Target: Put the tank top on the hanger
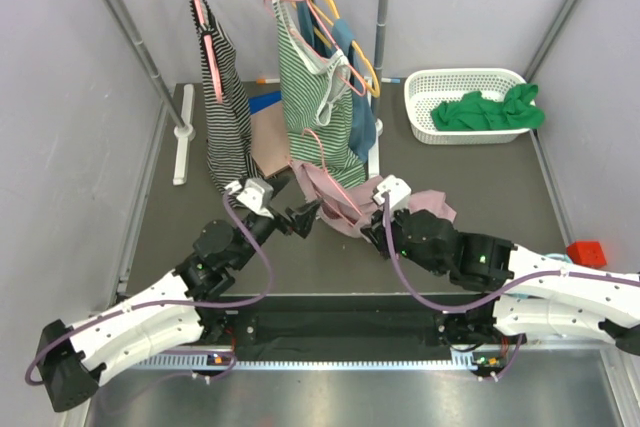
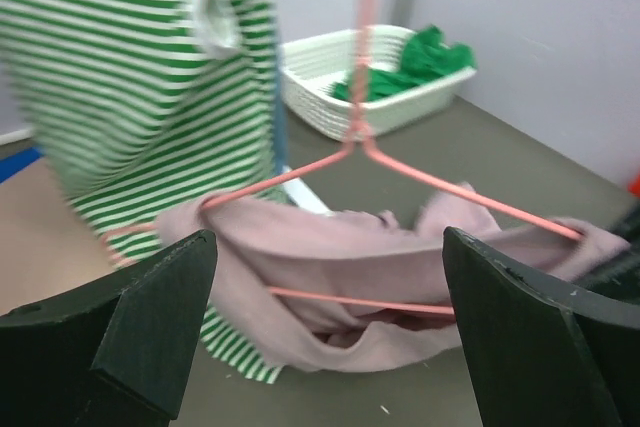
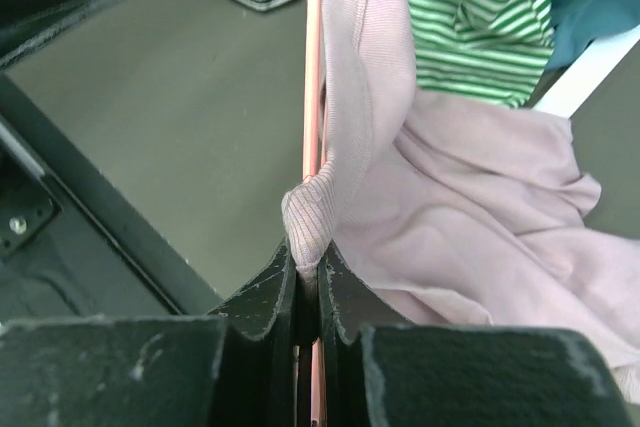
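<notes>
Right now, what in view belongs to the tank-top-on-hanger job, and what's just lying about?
Job:
- tank top, partly draped over the hanger
- right claw, shut on the tank top's fabric
- left claw, open, facing both

Lying about:
- green-and-white striped top
- black-and-white striped top
- white basket
- green cloth in that basket

Tank top is plain dusty pink, hanger salmon pink. Striped top is green-and-white, basket white, cloth bright green.
</notes>
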Robot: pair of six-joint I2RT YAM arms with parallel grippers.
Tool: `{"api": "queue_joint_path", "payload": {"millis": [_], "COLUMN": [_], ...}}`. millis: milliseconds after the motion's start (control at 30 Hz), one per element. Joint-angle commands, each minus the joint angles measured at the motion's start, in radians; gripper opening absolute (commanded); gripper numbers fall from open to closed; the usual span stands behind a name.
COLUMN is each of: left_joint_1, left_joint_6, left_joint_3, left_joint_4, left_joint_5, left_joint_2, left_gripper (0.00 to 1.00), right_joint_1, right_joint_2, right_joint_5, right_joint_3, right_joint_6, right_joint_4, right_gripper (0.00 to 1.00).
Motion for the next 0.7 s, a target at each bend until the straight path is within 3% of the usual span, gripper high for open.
{"api": "queue_joint_path", "payload": {"millis": [0,33,167,667], "left_joint_1": [-0.001,-0.001,0.001,0.001], "left_joint_6": [-0.053,-0.062,-0.101,-0.133], "left_joint_3": [-0.007,-0.019,-0.065,-0.058], "left_joint_4": [-0.048,-0.067,-0.153,-0.219], "left_joint_5": [-0.335,-0.463,-0.631,-0.665], "left_joint_2": [-0.068,-0.077,-0.102,-0.111], "left_gripper": [0.99,0.99,0.99,0.99], "right_joint_1": [0.003,0.003,0.003,0.001], "right_joint_2": [-0.032,-0.032,0.007,0.22], "right_joint_5": [0.068,0.065,0.047,0.0], "right_joint_3": [0.003,0.009,0.078,0.478], "right_joint_6": [0.01,0.003,-0.042,-0.037], "right_joint_4": [0.19,0.202,0.239,0.243], "right_gripper": [0.0,0.0,0.0,0.0]}}
